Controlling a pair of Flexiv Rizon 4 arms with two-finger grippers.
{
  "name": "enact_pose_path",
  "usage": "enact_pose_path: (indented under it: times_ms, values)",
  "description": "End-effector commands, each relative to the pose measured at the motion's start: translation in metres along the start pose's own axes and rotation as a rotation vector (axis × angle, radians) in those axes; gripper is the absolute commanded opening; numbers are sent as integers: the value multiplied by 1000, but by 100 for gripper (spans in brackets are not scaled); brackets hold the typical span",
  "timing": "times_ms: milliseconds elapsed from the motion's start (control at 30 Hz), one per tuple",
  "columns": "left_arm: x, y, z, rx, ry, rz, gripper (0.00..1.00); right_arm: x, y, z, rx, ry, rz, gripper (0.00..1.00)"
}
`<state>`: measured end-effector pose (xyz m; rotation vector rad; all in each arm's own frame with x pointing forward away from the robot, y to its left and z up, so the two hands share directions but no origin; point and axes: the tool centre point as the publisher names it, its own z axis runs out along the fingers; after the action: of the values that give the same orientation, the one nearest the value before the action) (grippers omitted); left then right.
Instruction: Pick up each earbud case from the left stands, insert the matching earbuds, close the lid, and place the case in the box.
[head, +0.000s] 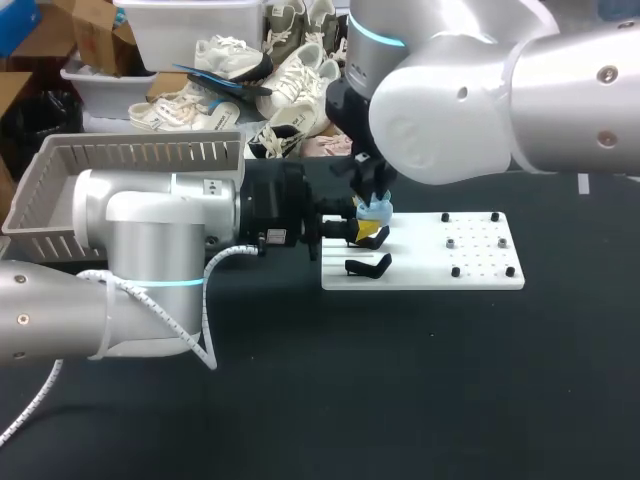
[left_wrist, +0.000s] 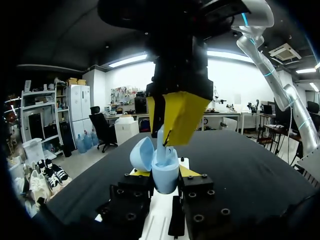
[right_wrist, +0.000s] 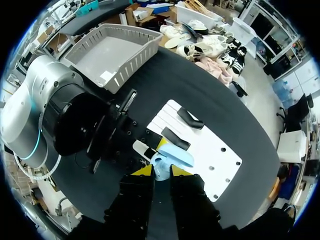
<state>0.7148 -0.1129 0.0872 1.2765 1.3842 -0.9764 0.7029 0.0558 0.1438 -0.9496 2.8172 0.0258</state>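
You're in the insertion step. Your left tool (left_wrist: 165, 173) is pinching the small pale-blue, rounded plastic earbud case (head: 376, 211) from both sides, holding it upright with its hinged lid (left_wrist: 141, 154) swung open and tipped back to one side of those fingers. Your right tool (right_wrist: 160, 171) hangs directly above the case's mouth. Its yellow tips are pressed close on what looks like a little pale-blue earbud (left_wrist: 160, 141), stem pointing down into the case. The view there is tight, so take the grip as likely, not certain.

The case sits just ahead of the left tool and straight under the right one, raised a little off the flat white plastic plate (head: 470, 265). A curved black stand (head: 368, 266) lies on that plate just below the two tools. The grey slatted plastic box (head: 150, 152) waits well behind the left tool, on the far side of the dark surface (head: 400, 400).

Next, I'd judge you need a straight, gentle push down so the earbud seats in its socket. Then let go with the right tool, lift clear, and flip the lid shut. Watch the alignment: the glossy shell looks slippery, and an off-centre push could twist it between the left fingers.
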Motion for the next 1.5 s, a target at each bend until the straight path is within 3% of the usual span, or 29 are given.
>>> enact_pose_path:
  times_ms: [33, 967, 1033, 1067, 1133, 1500]
  values:
    - [0, -2, 0, -7, -2, 2, 0, 0, 2, 2, -1, 0, 1, 0]
    - [0, -2, 0, -7, -2, 2, 0, 0, 4, 8, -5, 20, 3, 0]
    - [0, -2, 0, -7, -2, 2, 0, 0, 4, 8, -3, 21, 2, 10]
    - [0, -2, 0, -7, -2, 2, 0, 0, 4, 8, -1, 22, 2, 22]
    - [0, -2, 0, -7, -2, 2, 0, 0, 4, 8, 2, 24, 3, 28]
    - [0, -2, 0, -7, -2, 2, 0, 3, 4, -2, 10, 4, 5, 29]
